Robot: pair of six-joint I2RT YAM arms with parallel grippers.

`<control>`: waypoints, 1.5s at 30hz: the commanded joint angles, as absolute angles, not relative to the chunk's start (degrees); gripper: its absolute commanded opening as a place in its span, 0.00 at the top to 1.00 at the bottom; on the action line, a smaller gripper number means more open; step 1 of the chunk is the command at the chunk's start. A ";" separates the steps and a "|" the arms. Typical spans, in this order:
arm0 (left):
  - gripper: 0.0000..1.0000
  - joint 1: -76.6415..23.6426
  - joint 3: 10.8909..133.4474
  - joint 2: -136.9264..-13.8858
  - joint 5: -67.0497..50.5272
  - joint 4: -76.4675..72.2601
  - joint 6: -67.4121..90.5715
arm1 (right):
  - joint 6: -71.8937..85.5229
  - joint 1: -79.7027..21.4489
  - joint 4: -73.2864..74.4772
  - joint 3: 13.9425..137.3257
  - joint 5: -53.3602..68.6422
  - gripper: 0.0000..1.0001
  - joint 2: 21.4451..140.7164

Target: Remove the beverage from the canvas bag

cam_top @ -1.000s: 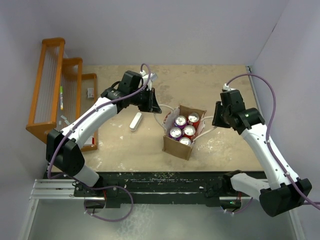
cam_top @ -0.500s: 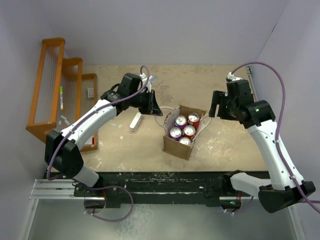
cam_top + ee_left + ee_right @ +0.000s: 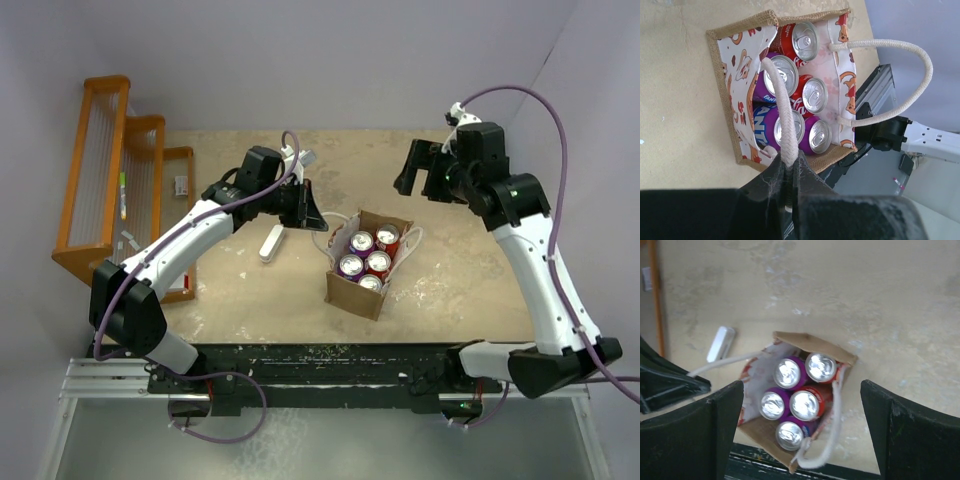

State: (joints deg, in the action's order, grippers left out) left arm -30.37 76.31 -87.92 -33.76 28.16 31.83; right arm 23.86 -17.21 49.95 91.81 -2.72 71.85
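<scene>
The orange wooden rack [image 3: 100, 160] stands far left. The left gripper [image 3: 790, 167] pinches tight on a thick white rope handle [image 3: 782, 100]. The rough brown boxy bag [image 3: 355, 292] sits in the middle of the table [image 3: 250, 290], holding five shiny round cans [image 3: 360, 242]. The right gripper [image 3: 408, 172] hangs spread wide, empty.

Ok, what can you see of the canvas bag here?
The small boxy tan canvas bag stands upright and open on the beige table, its white lining printed in red. Five purple and red drink cans stand inside. One white cord handle is clamped in the jaws of the left gripper; the other cord handle loops free.
</scene>
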 commanded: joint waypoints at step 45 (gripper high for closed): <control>1.00 -29.97 78.68 -84.80 -38.76 29.45 29.46 | 54.21 -26.07 44.25 74.71 -12.50 0.30 84.92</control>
State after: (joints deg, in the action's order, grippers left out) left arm -30.39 76.29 -87.83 -35.73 29.02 30.87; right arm 50.09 -26.57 45.45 73.58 -9.52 83.35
